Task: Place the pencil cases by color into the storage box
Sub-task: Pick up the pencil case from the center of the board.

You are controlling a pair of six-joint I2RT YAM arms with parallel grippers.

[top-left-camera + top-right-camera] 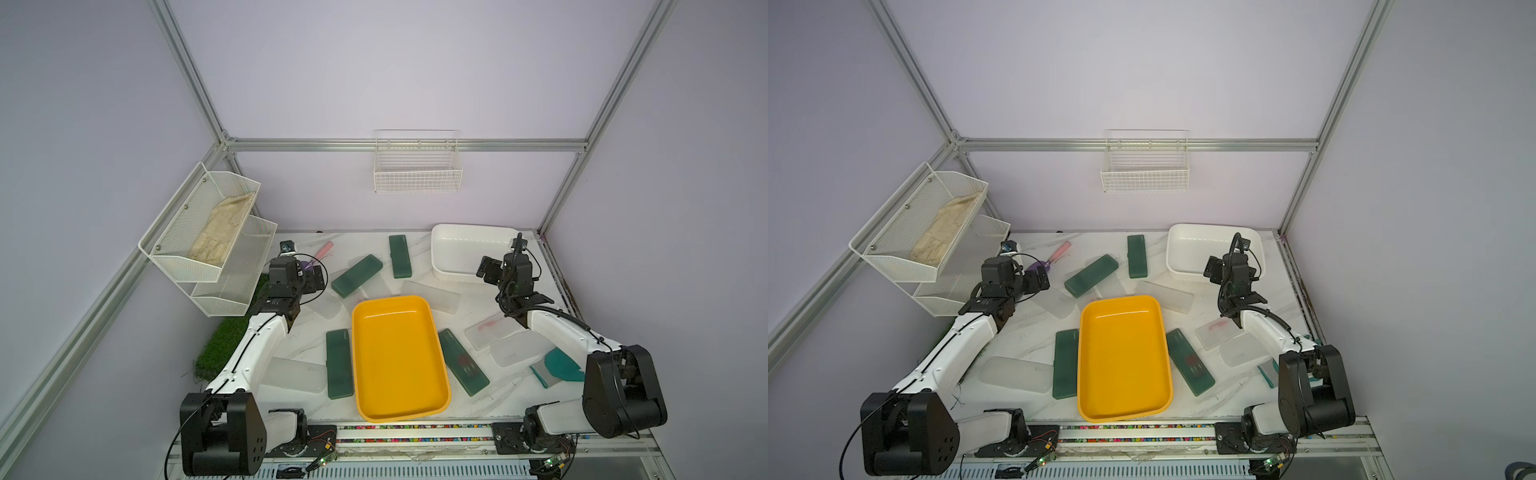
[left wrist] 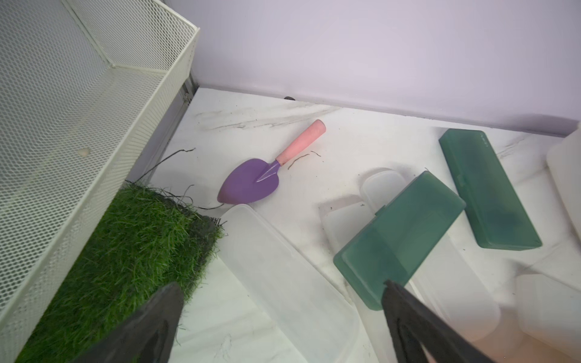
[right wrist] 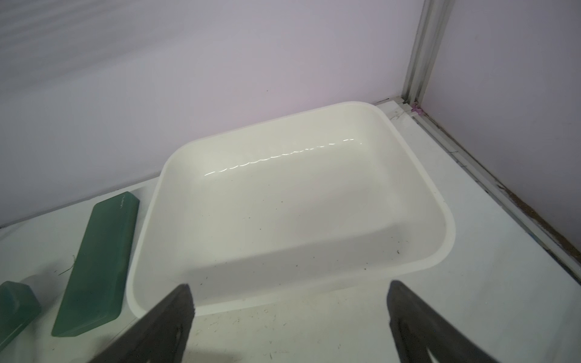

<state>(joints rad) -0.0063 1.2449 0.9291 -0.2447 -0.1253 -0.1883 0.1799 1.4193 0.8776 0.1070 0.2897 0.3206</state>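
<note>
Pencil cases point(image 1: 357, 275), green + frosted, lie scattered on bench point(image 1: 361, 243) round yellow box point(image 1: 399, 361). L tool point(image 2: 283, 284) spread wide, empty, over frosted case point(image 2: 267, 251); R tool point(image 3: 289, 285) spread wide, empty, by white box point(image 3: 283, 195).

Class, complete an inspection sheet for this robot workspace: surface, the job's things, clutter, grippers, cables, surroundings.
Surface: marble-look tabletop, dirt specks.
Job's things: four green pencil cases and several frosted cases scattered loose, one green case lying across frosted ones; yellow tray and white tub empty.
Clutter: purple trowel, teal scraper, grass mat.
Grippers: left gripper and right gripper open, holding nothing.
Cables: black cable looped at the left wrist, second cable along the right arm.
Surroundings: mesh shelf holding a cloth; wire basket on the back wall.
</note>
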